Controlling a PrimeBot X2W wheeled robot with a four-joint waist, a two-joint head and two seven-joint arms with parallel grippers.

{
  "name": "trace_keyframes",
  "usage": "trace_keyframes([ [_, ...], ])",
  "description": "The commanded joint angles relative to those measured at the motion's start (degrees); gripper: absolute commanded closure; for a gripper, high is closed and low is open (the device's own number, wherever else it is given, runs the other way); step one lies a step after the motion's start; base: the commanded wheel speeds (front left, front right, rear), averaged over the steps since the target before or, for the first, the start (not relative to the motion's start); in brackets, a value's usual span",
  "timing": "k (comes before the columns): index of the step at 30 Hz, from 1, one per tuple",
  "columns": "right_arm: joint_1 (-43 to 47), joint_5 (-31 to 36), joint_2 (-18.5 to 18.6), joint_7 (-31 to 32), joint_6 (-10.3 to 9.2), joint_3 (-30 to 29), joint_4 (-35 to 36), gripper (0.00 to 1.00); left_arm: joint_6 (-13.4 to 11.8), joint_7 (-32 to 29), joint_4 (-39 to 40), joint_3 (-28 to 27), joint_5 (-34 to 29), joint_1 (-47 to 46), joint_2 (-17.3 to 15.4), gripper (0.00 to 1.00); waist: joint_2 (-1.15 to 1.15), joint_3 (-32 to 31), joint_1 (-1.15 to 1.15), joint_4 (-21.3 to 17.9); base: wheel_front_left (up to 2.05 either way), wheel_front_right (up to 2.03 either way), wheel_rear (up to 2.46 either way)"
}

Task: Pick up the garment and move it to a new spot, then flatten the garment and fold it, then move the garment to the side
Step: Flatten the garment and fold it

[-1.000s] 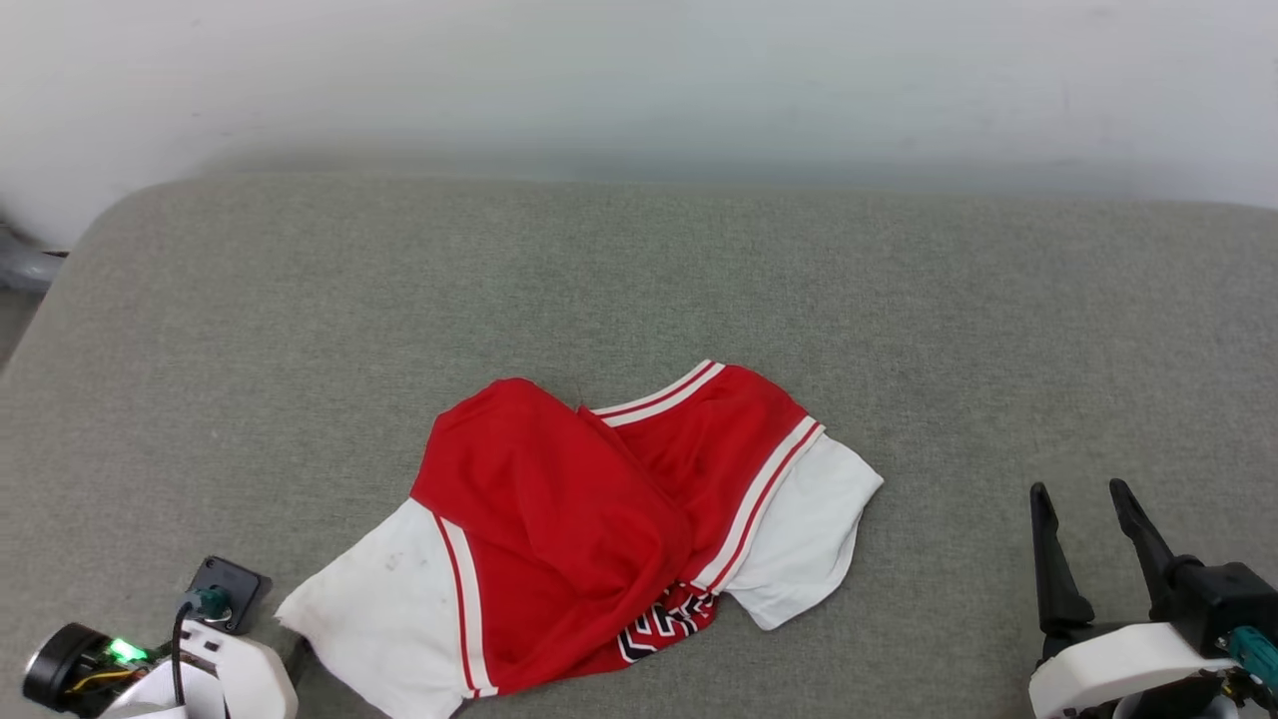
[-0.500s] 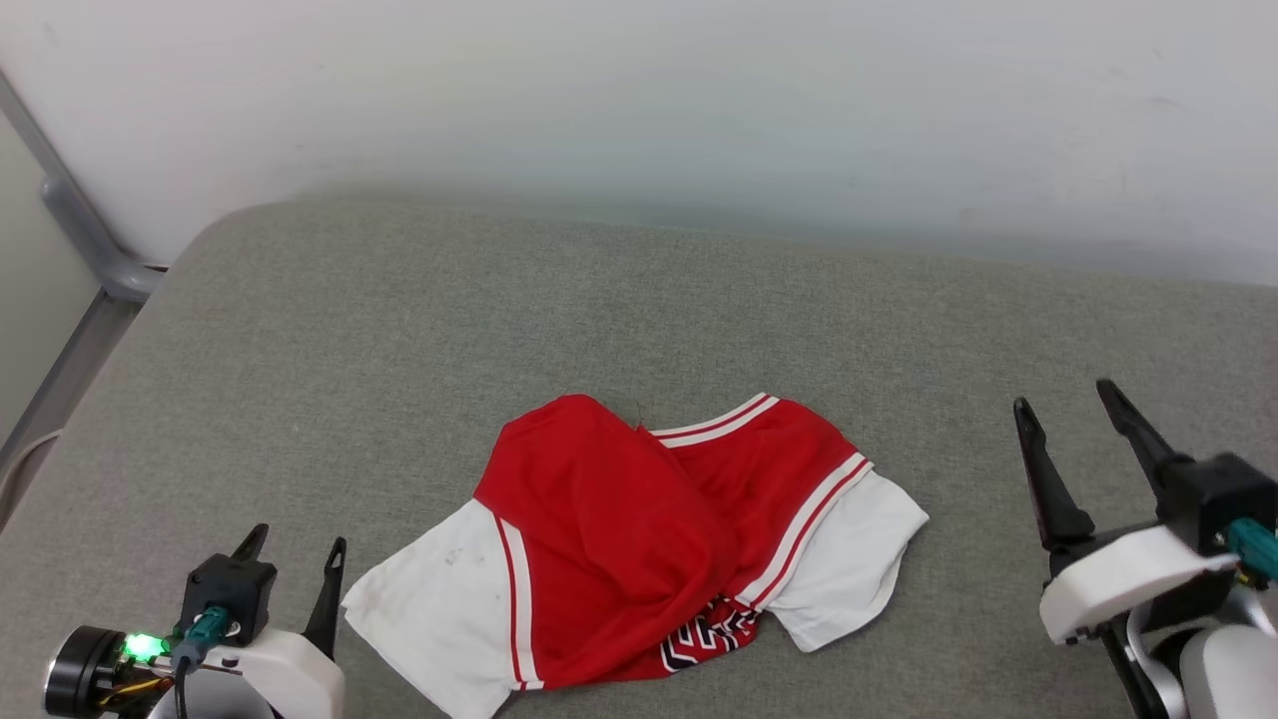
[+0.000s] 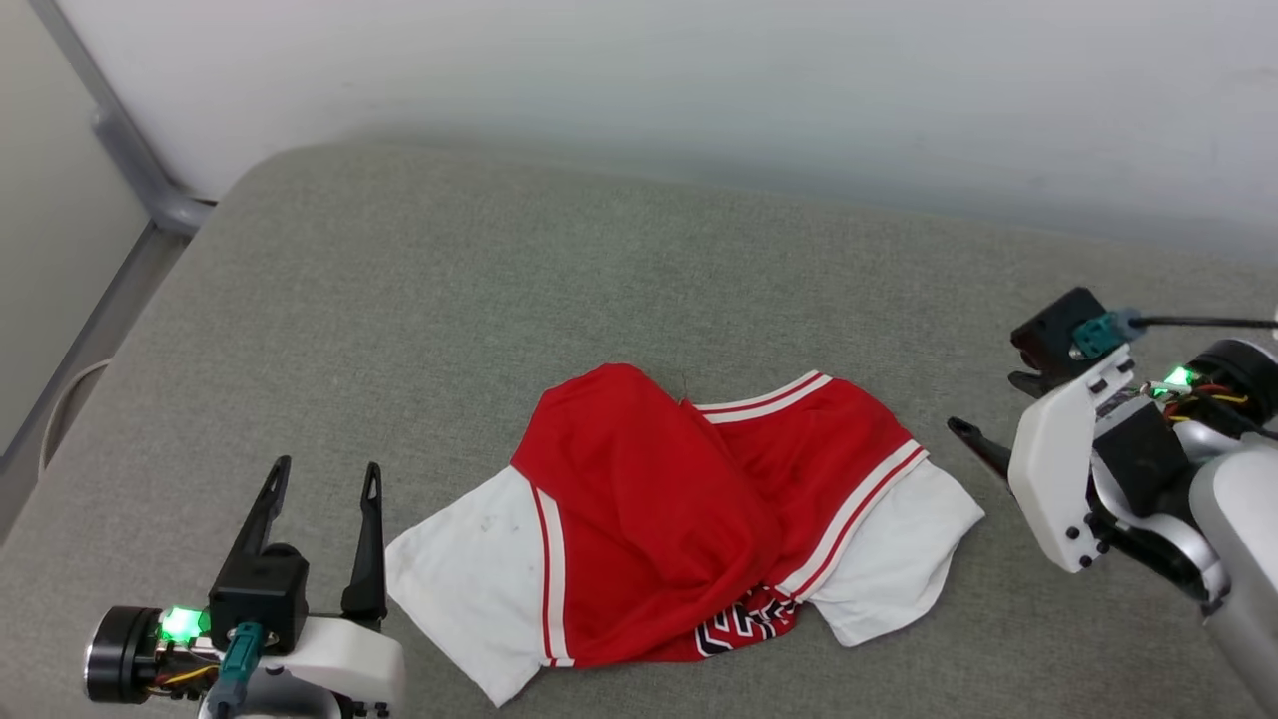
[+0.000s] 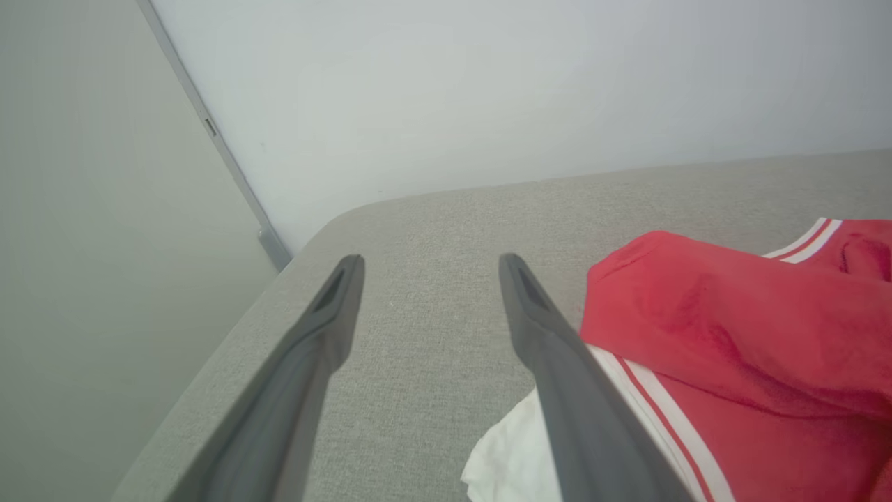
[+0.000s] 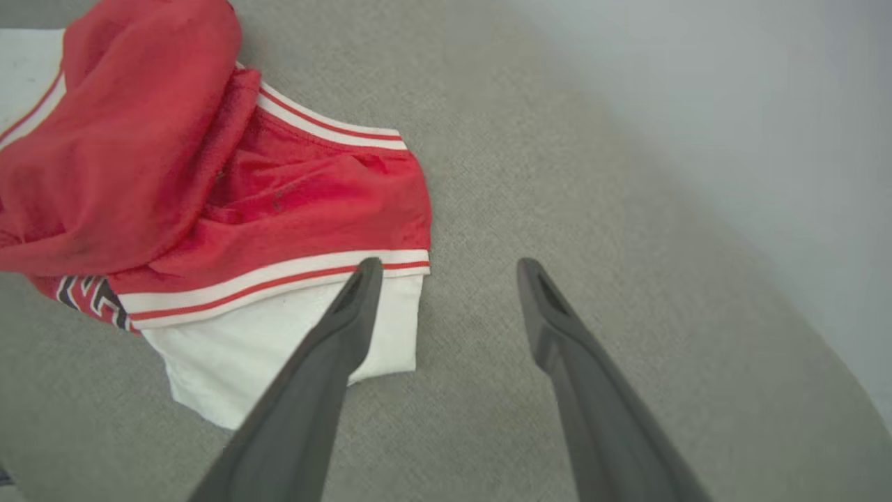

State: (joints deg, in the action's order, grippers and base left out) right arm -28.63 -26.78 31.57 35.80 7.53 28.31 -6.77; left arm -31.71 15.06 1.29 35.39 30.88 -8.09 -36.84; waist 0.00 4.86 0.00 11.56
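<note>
**Red jersey in a heap: risk of a one-layer pinch**

Red short-sleeved jersey T-shirt with white sleeve ends [image 3: 659,529], bunched near the front middle of a grey woven upholstered cushion [image 3: 599,260], resting there and gripped by nothing. Empty left hand [image 3: 327,469] low at the front left, fingers spread apart, just beside the left white sleeve. Empty right hand [image 3: 981,401] tipped sideways near the right white sleeve, not touching it, fingers likewise parted. From the right wrist, right hand [image 5: 449,262] aimed past the sleeve edge, one finger crossing the white cloth in that view.

Likely trouble, as a judgement:
- Pinching only the top fold of thin knit, leaving the lower layers dragging and the heap twisting tighter during the lift.
- Closing on a sleeve end alone, with the red body hanging and swinging, hence a worse tangle at the new spot.
- Driving long dark fingertips into the soft cushion, snagging the weave or sliding past the cloth edge.
- Uneven grips left and right, pulling the shirt askew before any flattening.

Thin, limp, matte knit. Deep soft creases across the red body, doubled over itself. Striped red-and-white trim at neck and sleeve seams. Dark, white-outlined print peeking out at the front edge. Faint grey smudges on the left white sleeve. Coarse, even weave on the cushion, with a rounded back-left corner. Pale smooth wall [image 3: 699,80] behind.
</note>
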Motion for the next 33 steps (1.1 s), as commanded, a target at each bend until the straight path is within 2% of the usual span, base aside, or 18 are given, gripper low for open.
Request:
trace_keyframes([
  [1, -2.34, -1.15, 1.4, 2.27, -0.08, 1.58, -0.44, 0.0, 0.52, 0.14, 0.21, -1.21, -1.05, 0.77, 1.16, 0.0, 0.0, 1.54, 0.0, 1.13, 0.0, 0.0, 0.0],
  [5, -7.38, -5.31, 3.01, 9.2, -0.08, 6.85, -3.3, 0.0, 3.45, 0.14, -0.08, -5.61, -4.6, 2.02, 5.43, 0.0, 0.0, 4.25, 0.0, 2.72, 0.0, 0.0, 0.0],
  [10, -13.32, -6.47, 2.6, 12.93, -0.07, 11.69, -8.38, 0.0, 7.59, 0.15, -1.01, -10.37, -8.63, 1.14, 10.63, 0.0, 0.0, 8.22, 0.0, 4.98, 0.0, 0.0, 0.0],
  [18, -19.51, -5.44, 0.06, 12.67, -0.08, 18.53, -17.46, 0.0, 13.23, 0.14, -2.36, -15.92, -13.49, -0.53, 17.17, 0.0, 0.0, 13.27, 0.0, 7.36, 0.0, 0.0, 0.0],
  [23, -19.14, -6.83, -1.45, 11.8, -0.06, 23.33, -23.91, 0.0, 16.57, 0.15, -3.25, -19.11, -16.52, -1.29, 20.84, 0.0, 0.0, 15.24, 0.0, 8.26, 0.0, 0.0, 0.0],
  [26, -18.9, -8.44, -2.05, 9.77, -0.05, 25.51, -25.28, 0.0, 18.24, 0.15, -3.84, -21.28, -18.08, -1.06, 22.36, 0.0, 0.0, 15.42, 0.0, 8.02, 0.0, 0.0, 0.0],
  [27, -19.05, -8.85, -2.12, 8.45, -0.05, 25.73, -25.41, 0.79, 18.77, 0.15, -4.0, -22.05, -18.6, -0.81, 22.76, 0.0, 0.0, 15.31, 0.0, 7.78, 0.0, 0.0, 0.0],
  [28, -19.33, -9.33, -2.14, 7.16, -0.05, 25.83, -25.4, 1.0, 19.17, 0.14, -4.16, -22.73, -19.08, -0.51, 23.02, 0.0, 0.0, 15.07, 0.0, 7.47, 0.0, 0.0, 0.0],
  [33, -20.65, -10.97, -0.27, -1.28, -0.06, 24.6, -23.52, 1.0, 20.9, 0.15, -4.85, -25.24, -21.32, 0.96, 24.46, 0.0, 0.0, 12.64, 0.0, 5.67, 0.0, 0.0, 0.0],
])
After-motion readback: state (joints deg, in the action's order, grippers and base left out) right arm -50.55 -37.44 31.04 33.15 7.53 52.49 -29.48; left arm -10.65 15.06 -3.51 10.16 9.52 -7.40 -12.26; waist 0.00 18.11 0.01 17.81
